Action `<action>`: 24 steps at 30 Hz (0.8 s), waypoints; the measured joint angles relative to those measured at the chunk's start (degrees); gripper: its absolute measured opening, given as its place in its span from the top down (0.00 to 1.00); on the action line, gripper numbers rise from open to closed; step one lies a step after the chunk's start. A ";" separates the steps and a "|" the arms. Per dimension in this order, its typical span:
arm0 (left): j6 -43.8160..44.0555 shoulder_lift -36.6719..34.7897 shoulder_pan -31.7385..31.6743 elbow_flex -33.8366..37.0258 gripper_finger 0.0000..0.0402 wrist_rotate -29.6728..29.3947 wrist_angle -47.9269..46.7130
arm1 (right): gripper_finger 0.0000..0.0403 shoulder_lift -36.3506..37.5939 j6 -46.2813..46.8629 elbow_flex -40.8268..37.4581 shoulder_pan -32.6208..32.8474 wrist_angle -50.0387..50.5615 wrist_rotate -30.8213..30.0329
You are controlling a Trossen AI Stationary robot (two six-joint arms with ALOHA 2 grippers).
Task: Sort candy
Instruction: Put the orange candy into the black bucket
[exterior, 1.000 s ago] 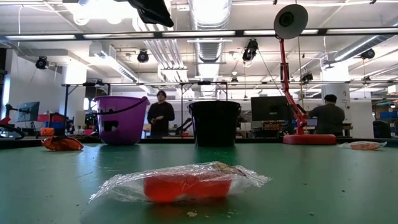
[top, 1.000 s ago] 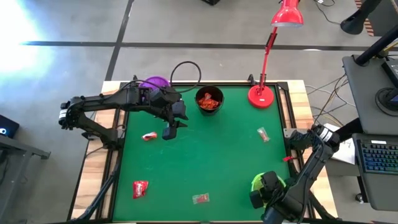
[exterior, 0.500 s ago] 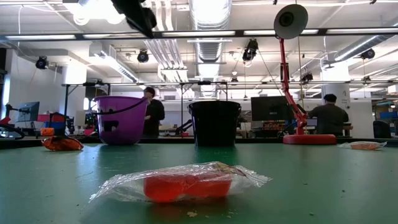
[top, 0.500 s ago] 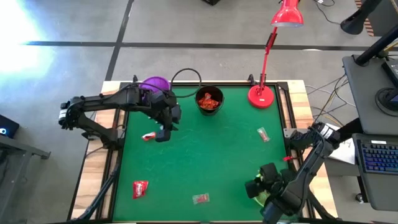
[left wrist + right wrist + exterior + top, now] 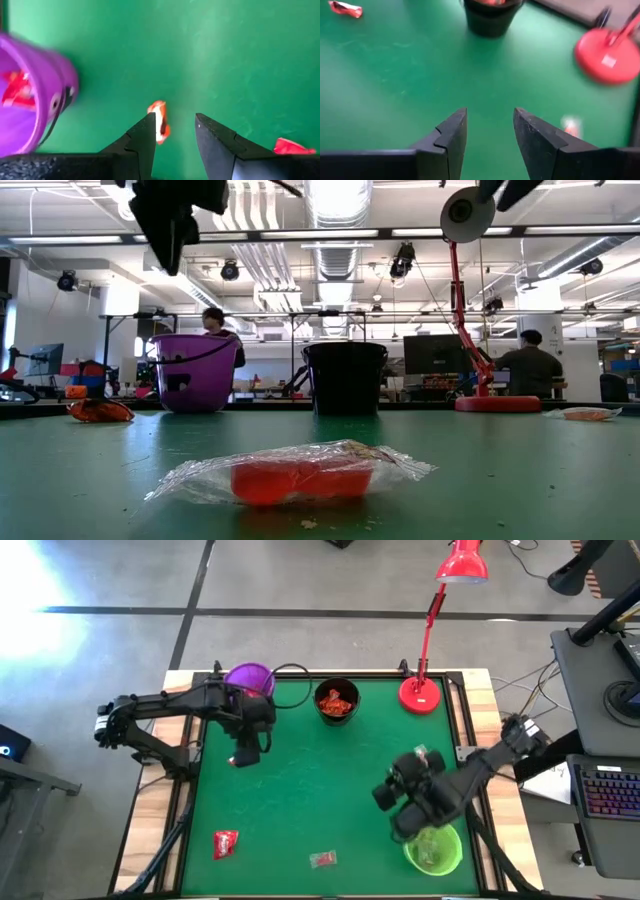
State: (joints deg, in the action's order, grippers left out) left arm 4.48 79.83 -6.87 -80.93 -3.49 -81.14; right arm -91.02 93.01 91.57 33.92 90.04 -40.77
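A: Where is the left gripper [image 5: 243,752]?

B: Over the mat's [image 5: 320,790] left part, in front of the purple cup [image 5: 249,677]. Its fingers [image 5: 145,137] stand apart with nothing between them.

A: And the candy near it?

B: An orange-red sweet [image 5: 159,121] lies on the mat right under that gripper. In the left wrist view it sits just by one fingertip, a little off the gap's middle. From above, only its edge [image 5: 234,760] peeks out beside the gripper.

A: The right gripper [image 5: 388,798]?

B: Over the mat's right half, near the green cup [image 5: 433,849]. Its fingers [image 5: 451,131] are parted and empty, with bare green mat showing between them.

A: Any candy close to that one?

B: One wrapped sweet [image 5: 421,754] lies by the right edge, just behind the arm. The right wrist view shows it blurred [image 5: 570,126], beside one finger and off the gap.

A: What else is still loose?

B: A red one [image 5: 225,843] at the front left, well apart from both grippers, and a clear-wrapped one [image 5: 322,859] at the front middle. The low view shows that one close up [image 5: 300,473].

A: And the cups?

B: The black cup [image 5: 337,702] at the back holds red candy. Some red candy shows in the purple cup too [image 5: 15,89]. A red lamp [image 5: 420,692] stands at the back right.
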 joint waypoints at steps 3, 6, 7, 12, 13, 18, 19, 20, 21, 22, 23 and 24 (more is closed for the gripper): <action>2.05 0.00 0.02 0.60 0.70 -2.00 -2.67 | 0.62 2.41 -8.36 0.00 -3.65 0.07 -1.35; 2.92 0.00 -0.07 1.47 0.70 -2.87 -5.54 | 0.62 4.51 -14.78 0.00 -6.60 0.03 -2.86; 3.36 0.00 -0.07 1.77 0.70 -3.11 -6.48 | 0.62 5.20 -16.59 0.00 -7.45 0.05 -3.54; 6.04 0.00 -0.09 2.81 0.70 -3.17 -8.86 | 0.62 8.02 -24.65 0.00 -10.60 -0.02 -5.72; 6.54 0.00 -0.09 2.86 0.70 -3.07 -8.88 | 0.62 8.46 -25.67 0.00 -11.15 -0.01 -5.97; 8.51 0.46 -0.19 3.62 0.67 -2.18 -8.81 | 0.62 10.18 -30.79 -0.13 -13.19 -0.01 -6.12; 8.96 0.48 -0.22 3.96 0.66 -2.05 -8.79 | 0.62 10.29 -31.90 -0.19 -13.41 0.01 -6.17; 9.45 0.48 -0.26 4.48 0.64 -2.07 -8.36 | 0.62 10.42 -33.03 -0.33 -13.63 -0.01 -6.18; 9.78 0.38 -0.26 5.20 0.63 -2.07 -7.46 | 0.62 10.49 -34.24 -0.49 -13.86 -0.02 -6.17; 9.99 0.34 -0.26 6.17 0.61 -2.09 -6.31 | 0.62 10.53 -35.40 -0.63 -14.11 -0.07 -6.13; 10.02 0.33 -0.26 7.26 0.60 -2.07 -4.86 | 0.62 10.55 -36.53 -0.81 -14.34 -0.08 -6.05; 10.02 0.33 -0.26 8.40 0.59 -2.07 -3.35 | 0.62 10.57 -37.64 -0.98 -14.65 -0.02 -5.93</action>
State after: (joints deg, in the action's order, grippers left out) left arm 14.50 80.16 -7.14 -72.53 -5.56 -84.49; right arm -80.44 55.37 90.59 19.27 90.02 -46.70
